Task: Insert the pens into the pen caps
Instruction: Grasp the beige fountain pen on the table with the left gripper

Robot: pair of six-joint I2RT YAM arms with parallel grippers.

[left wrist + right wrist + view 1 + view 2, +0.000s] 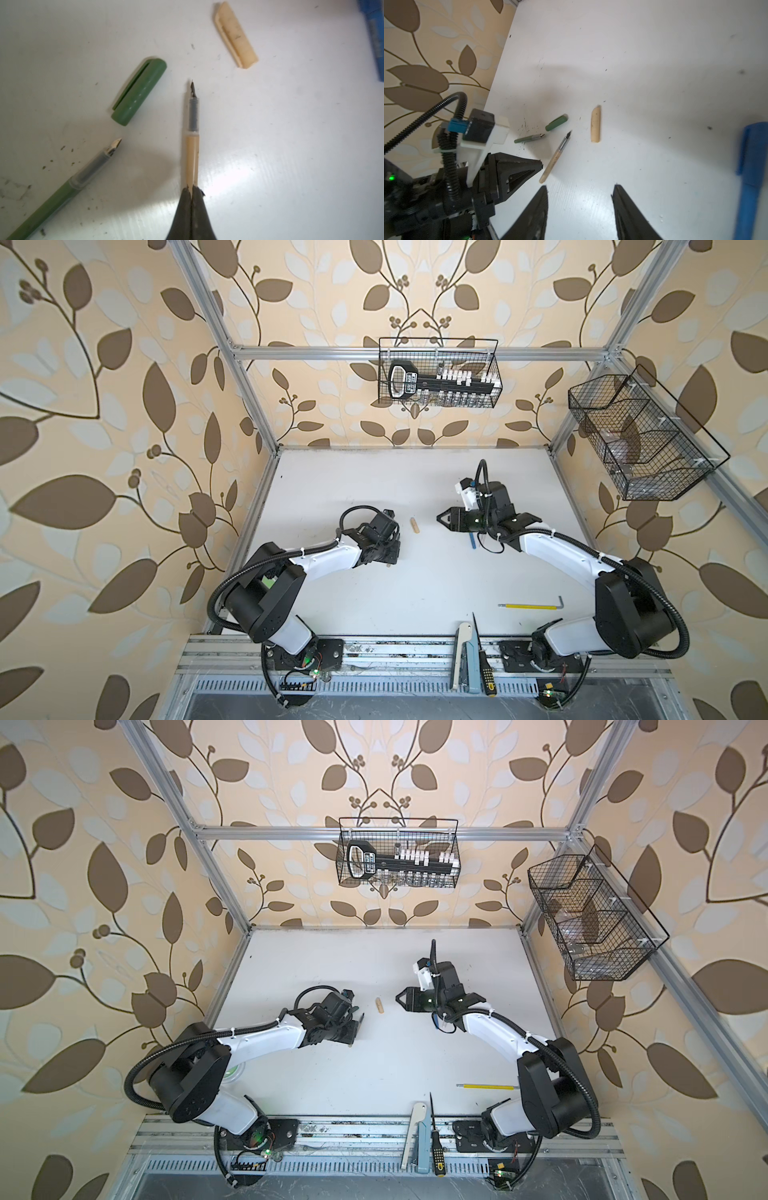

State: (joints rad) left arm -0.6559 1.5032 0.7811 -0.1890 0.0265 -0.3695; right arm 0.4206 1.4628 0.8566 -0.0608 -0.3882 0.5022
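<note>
My left hand (192, 190) is clenched empty above one tan pen (192, 149). One green pen (62, 193) lies beside it on the surface (291, 145), so I count two bare pens. There are two loose caps near their nibs: a green cap (139, 91) and a tan cap (236, 35). One blurred blue piece (751, 162) lies beside my right hand (580, 188), which is released.

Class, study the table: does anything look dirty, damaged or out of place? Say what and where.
Dark specks litter the white table around the green pen, like spilled ink or grit. The tan cap carries dark smudges too. The left gripper is shut just above the tan pen, not holding it. Nothing looks broken.
</note>
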